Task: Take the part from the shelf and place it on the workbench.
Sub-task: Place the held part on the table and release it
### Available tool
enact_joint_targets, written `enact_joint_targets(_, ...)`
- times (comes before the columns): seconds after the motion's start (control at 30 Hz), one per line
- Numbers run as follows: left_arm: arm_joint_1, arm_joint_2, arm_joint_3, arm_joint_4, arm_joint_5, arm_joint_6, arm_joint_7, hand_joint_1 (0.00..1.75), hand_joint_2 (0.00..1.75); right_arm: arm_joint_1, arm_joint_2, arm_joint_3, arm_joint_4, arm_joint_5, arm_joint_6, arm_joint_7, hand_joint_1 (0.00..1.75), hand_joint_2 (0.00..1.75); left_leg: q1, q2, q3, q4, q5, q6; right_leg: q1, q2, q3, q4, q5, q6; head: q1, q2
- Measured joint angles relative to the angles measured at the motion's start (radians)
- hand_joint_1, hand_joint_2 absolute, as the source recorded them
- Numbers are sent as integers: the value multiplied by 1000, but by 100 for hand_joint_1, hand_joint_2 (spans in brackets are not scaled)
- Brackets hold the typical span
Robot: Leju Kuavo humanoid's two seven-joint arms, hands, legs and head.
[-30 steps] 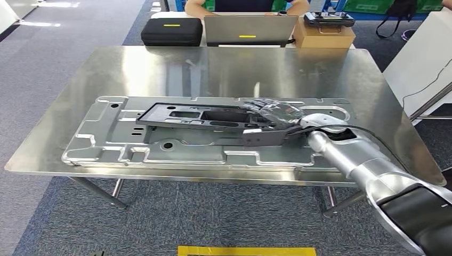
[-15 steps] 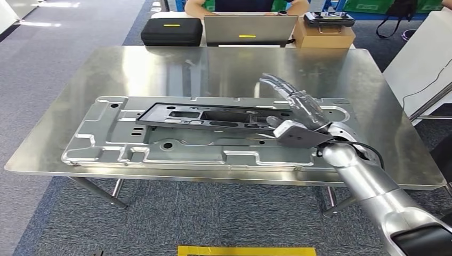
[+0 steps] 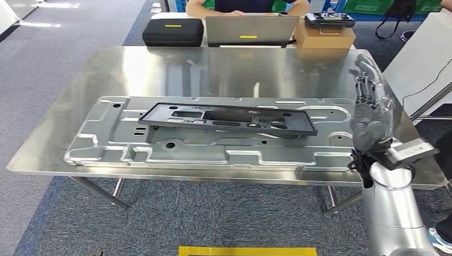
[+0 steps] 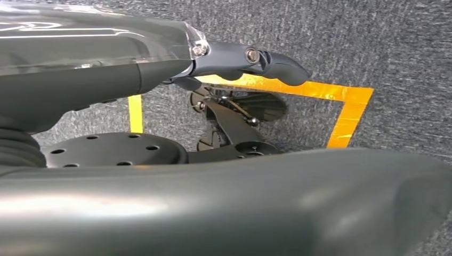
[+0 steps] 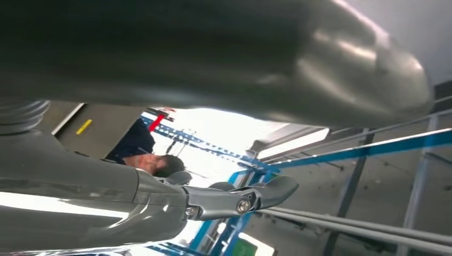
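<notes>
The black part (image 3: 226, 118) lies flat on the big metal plate (image 3: 106, 141) on the shiny workbench (image 3: 160, 66). The right hand (image 3: 369, 106) has let go and lifted up to the right, fingers straight, holding nothing. A laptop (image 3: 250, 30) sits far behind.

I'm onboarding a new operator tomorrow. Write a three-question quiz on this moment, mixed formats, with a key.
1. True or false: the right hand grips the black part.
2. The black part lies on: A) the floor, B) the silver stamped panel, C) the cardboard box.
3. What stands between the black case and the cardboard box, beyond the workbench?

Key: 1 false, it is raised off the part, holding nothing. 2 B. 3 A laptop.
</notes>
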Motion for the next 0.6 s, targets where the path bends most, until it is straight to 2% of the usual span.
enact_joint_targets(0.1,0,1,5,0,0,1,0,0,0,27,19,-48,-25,-7,30,-21,0,0,-1,0,1,-4,9,12,-1,2,4,-6,8,13,0,0)
enact_joint_targets(0.17,-1,2,7,0,-1,3,0,0,0,43,28,-76,-41,-15,49,-32,0,0,5,4,6,-24,26,27,2,3,0,6,-11,19,0,0)
enact_joint_targets(0.2,-2,2,8,0,-3,5,0,0,0,52,31,-89,-47,-22,62,-34,0,0,8,6,7,-34,34,34,4,3,-12,37,-37,19,1,0)
enact_joint_targets(0.27,0,2,9,0,-6,9,0,0,0,73,40,-111,-59,-37,88,-36,0,0,10,9,3,-37,41,38,3,3,-54,153,-107,19,1,0)
enact_joint_targets(0.3,2,2,10,0,-7,11,0,0,0,86,45,-119,-65,-44,99,-36,0,0,11,10,0,-36,42,37,2,3,-74,210,-131,21,1,0)
enact_joint_targets(0.33,4,2,11,0,-8,12,1,0,0,98,50,-124,-72,-49,108,-36,0,0,11,10,-3,-34,43,36,1,3,-82,242,-139,24,1,0)
enact_joint_targets(0.37,5,2,12,0,-9,14,1,0,0,109,55,-128,-79,-53,116,-36,0,0,13,11,-5,-32,44,34,0,2,-71,235,-126,28,1,0)
enact_joint_targets(0.4,5,2,12,0,-9,16,2,0,0,118,61,-130,-88,-58,122,-36,0,0,15,11,-7,-29,45,31,-2,1,-41,188,-98,33,1,0)
enact_joint_targets(0.47,4,4,13,0,-13,21,3,0,0,132,73,-131,-107,-64,130,-36,0,0,18,11,-13,-19,44,19,-4,0,38,50,-46,38,1,0)
enact_joint_targets(0.5,4,6,13,0,-16,23,4,0,0,138,79,-131,-117,-68,134,-36,0,0,18,10,-16,-15,44,12,-3,1,61,6,-33,35,1,0)
enact_joint_targets(0.53,4,9,14,0,-18,25,5,0,0,145,86,-131,-126,-72,138,-37,0,0,16,9,-20,-11,45,5,-2,3,69,-15,-31,28,1,0)
enact_joint_targets(0.6,6,13,14,0,-23,28,8,0,0,160,99,-130,-144,-81,144,-37,0,0,16,6,-26,-9,52,-8,1,5,61,-13,-29,8,0,0)
